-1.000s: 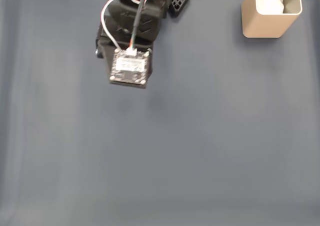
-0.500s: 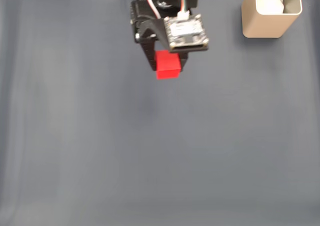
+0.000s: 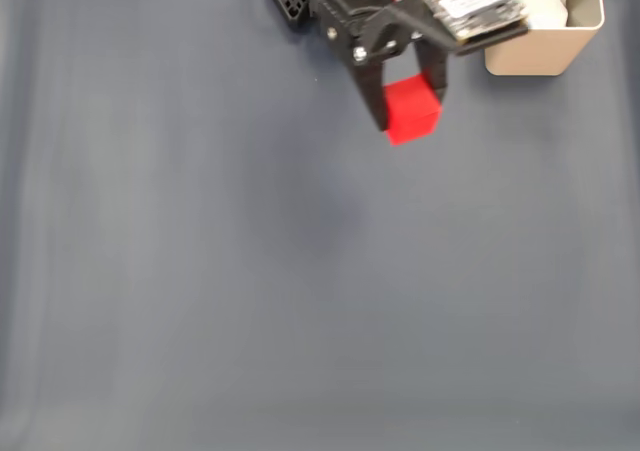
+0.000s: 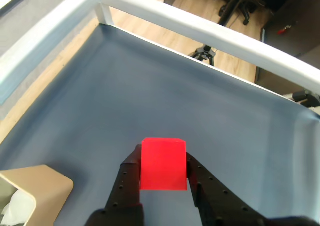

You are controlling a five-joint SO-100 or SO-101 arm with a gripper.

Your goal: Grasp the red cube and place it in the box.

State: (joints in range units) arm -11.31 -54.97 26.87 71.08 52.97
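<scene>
Grey mat (image 3: 250, 291); jaws clamp red cube (image 3: 411, 109) near box (image 3: 530, 51).

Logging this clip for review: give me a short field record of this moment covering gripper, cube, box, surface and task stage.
gripper: gripper shut on the red cube, carried above the mat
cube: red cube clamped between both fingers, not in the box
box: box at the fixed view's top right, upright, something white inside
surface: dark blue-grey mat
stage: cube grasped, placing not yet done
</scene>
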